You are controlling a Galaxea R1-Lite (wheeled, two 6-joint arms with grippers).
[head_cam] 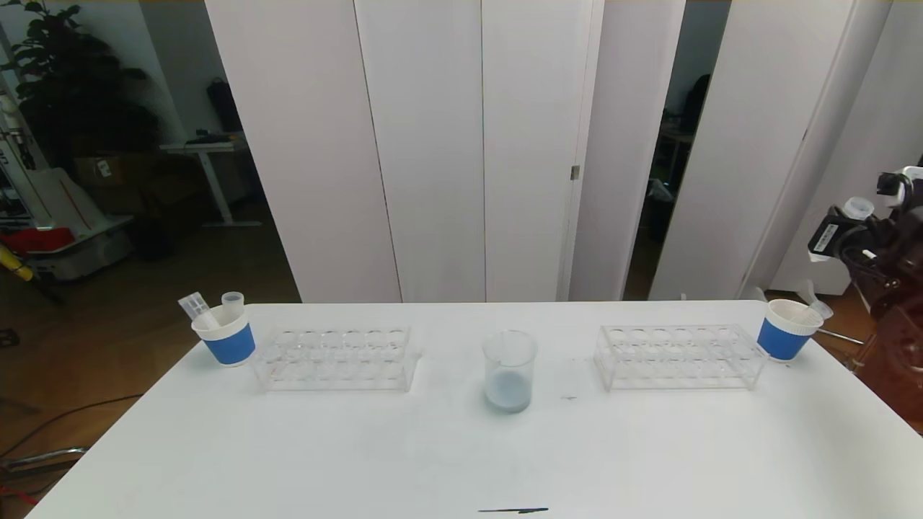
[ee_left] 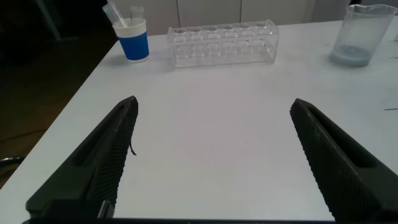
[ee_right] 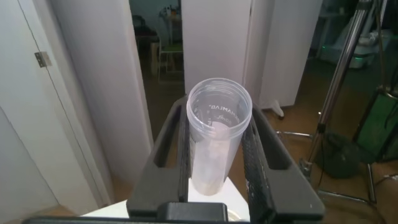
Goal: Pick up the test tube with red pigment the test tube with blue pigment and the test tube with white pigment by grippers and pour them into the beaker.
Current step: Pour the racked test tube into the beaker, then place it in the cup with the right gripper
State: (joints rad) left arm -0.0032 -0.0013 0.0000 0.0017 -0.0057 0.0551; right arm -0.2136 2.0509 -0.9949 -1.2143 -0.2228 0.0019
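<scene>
Two tubes in left cup (head_cam: 225, 339), pale-blue mix in beaker (head_cam: 510, 371).
Right gripper (ee_right: 217, 155) clamped on near-empty tube (ee_right: 216, 134), raised beside table; left gripper (ee_left: 214, 155) spread wide, empty.

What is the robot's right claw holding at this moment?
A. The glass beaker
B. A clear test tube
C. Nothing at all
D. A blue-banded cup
B: in the right wrist view the right gripper is clamped on a clear test tube, its open mouth facing the camera.

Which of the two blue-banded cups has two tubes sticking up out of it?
The left cup, beside the left rack; two tubes protrude. The right cup shows one leaning out.
</scene>
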